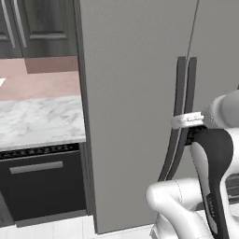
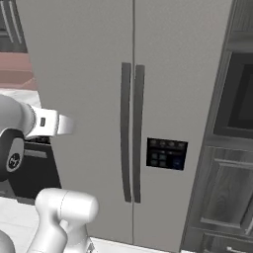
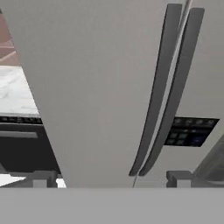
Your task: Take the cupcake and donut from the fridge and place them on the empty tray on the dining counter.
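Note:
The fridge (image 1: 130, 93) stands shut, a tall matte grey cabinet with two long dark vertical handles (image 2: 126, 133) side by side at the seam of its doors. My gripper (image 3: 111, 178) is open with nothing between its fingertips (image 3: 43, 177). It hovers a short way in front of the left door, facing the handles (image 3: 159, 87). From the base, the gripper (image 1: 181, 121) shows level with the handles' middle, and in the other base view the gripper (image 2: 72, 124) sits left of them. The cupcake and donut are hidden. The tray and dining counter are out of view.
Left of the fridge is a small marble counter (image 1: 37, 119) over a black oven (image 1: 42, 182). A dark control panel (image 2: 166, 153) sits on the right fridge door. Dark cabinets (image 2: 232, 148) close the fridge's right side.

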Controlling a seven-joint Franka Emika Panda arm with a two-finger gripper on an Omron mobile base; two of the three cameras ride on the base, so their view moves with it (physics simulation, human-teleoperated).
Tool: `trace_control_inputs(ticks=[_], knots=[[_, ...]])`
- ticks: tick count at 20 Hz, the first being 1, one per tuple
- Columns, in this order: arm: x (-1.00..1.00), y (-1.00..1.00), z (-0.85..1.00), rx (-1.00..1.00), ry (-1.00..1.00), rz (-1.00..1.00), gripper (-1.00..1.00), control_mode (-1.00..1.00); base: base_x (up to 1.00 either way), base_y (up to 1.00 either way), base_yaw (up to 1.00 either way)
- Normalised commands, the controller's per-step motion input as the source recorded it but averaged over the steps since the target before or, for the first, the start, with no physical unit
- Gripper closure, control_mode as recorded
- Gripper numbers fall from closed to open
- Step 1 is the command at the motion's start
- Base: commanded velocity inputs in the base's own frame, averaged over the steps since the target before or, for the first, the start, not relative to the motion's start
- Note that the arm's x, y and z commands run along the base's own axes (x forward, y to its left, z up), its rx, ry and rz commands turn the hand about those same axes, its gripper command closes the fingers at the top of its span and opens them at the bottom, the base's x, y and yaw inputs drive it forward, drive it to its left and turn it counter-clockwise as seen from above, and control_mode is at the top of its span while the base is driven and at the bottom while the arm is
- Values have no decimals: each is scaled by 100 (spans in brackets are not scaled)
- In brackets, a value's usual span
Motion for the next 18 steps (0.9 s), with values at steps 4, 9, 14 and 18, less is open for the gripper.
trace_control_inputs(ticks=[4, 9, 14, 18], knots=[[0, 0, 0, 0, 0, 0, -100, 100, -100, -25, -3], [0, 0, 0, 0, 0, 0, -100, 100, -53, -27, -6], [0, 0, 0, 0, 0, 0, -100, 100, 22, -57, -3], [0, 0, 0, 0, 0, 0, -100, 100, 34, -43, 0]])
